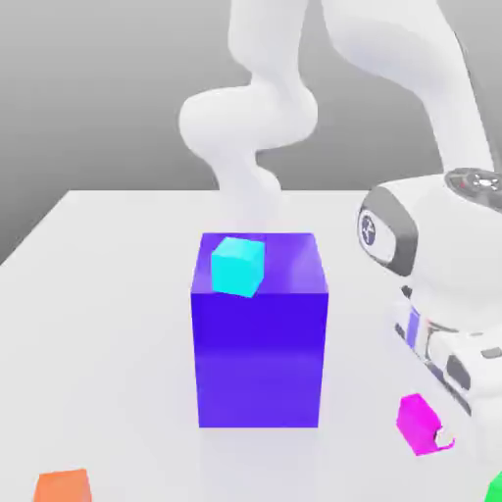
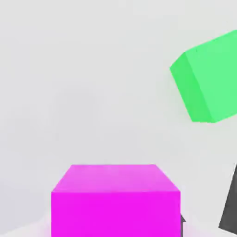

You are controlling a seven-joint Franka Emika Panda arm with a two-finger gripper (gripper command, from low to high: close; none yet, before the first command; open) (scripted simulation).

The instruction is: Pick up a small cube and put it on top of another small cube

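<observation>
Small bright magenta cube point(image 1: 419, 423), flat-faced and sharp-edged, on the white tabletop point(image 1: 108, 294) beside the gripper point(image 1: 446, 436), right of the tall blue-violet block point(image 1: 259, 333) in the exterior view. Finger spread: cannot tell. Bare surface separates cube and block; a green cube point(image 2: 208, 78) lies near.

Orange cube point(image 1: 63, 486) cut off by the exterior view's bottom edge, only its top showing. Green cube point(image 1: 495, 487) a sliver at the bottom corner on the exterior view's right; also clipped by the frame edge in the hand view point(image 2: 208, 76). Magenta cube point(image 2: 115, 201) cropped at its base in the hand view. Jaws mostly out of frame: just a dark sliver at one corner, spacing impossible to tell. Arm's upper links cut off above in the exterior view.
</observation>
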